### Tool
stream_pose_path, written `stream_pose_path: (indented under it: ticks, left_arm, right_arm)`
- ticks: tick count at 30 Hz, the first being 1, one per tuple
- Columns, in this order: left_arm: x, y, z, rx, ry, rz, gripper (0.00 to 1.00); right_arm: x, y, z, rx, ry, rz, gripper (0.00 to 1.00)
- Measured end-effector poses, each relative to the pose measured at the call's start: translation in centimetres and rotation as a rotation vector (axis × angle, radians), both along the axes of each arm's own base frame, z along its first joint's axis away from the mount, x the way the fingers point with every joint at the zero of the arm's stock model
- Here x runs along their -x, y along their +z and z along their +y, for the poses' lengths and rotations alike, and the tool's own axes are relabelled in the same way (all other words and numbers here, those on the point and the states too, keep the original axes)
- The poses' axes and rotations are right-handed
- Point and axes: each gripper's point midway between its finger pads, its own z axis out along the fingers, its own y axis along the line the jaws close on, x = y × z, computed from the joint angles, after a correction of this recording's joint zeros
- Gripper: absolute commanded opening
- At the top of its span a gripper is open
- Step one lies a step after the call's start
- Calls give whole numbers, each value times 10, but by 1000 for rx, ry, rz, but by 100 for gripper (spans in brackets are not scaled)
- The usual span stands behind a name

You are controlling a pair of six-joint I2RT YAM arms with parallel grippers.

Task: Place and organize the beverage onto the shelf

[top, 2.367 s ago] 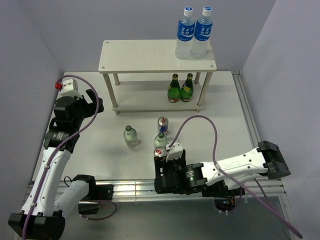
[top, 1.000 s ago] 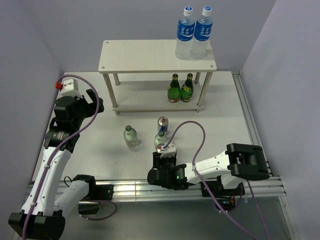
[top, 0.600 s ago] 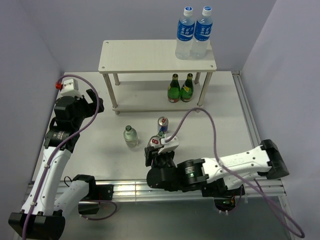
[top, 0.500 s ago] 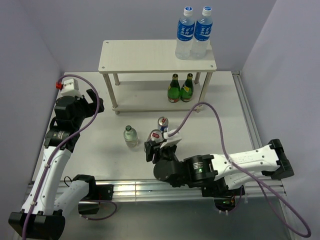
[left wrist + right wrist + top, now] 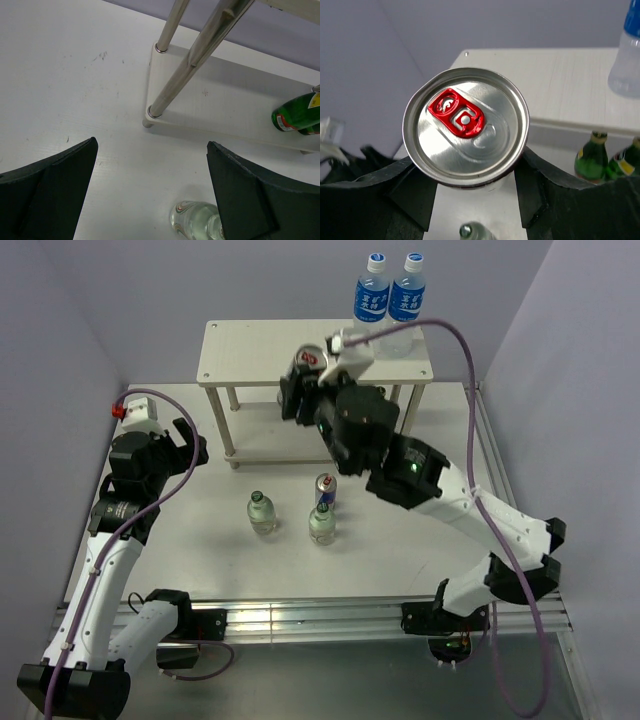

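We find the bench carrying the shelf at its far side, a two-tier rack on four metal legs. The right arm reaches up toward the shelf. The right jaws are closed against the sides of a slim can, which is held tilted back toward the gripper, red tab uppermost, in the air just in front of the top board and clear of it. The left arm stands at the left of the bench, well apart from all drinks. The left jaws are spread wide, hold nothing, and face the shelf's near left leg. On the top board, two blue-labelled bottles stand upright and just beside each other at the right end. On the lower board, also at the right end, we note two dark green bottles side by side. On the bench in front of the shelf, a second slim can stands upright. Just nearer than it is one small clear green-capped bottle, and the other stands to the left. In our judgement the task is under halfway. The two blue-labelled bottles are placed and one can is lifted but not yet set down. One can and both small clear bottles are left to shelve, and the grouping by kind is unfinished.
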Motion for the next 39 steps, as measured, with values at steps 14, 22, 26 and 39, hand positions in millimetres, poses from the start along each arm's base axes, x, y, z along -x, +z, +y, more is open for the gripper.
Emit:
stream_pose_path:
  ticks: [14,22,26,39]
  left_arm:
    - [0,0,0,0,0,0,98]
    - [1,1,0,1,-1,-4,98]
    - [1,3,0,1,0,-9,98]
    - [2,2,0,1,-1,-8,98]
  right_arm:
    - [-135,3,38,143,-15,14,0]
    - [-185,-40,25,228,-48,76,0]
    - [-184,-32,25,212,-32,59,0]
    - [-213,-44,34,199,-36,33,15]
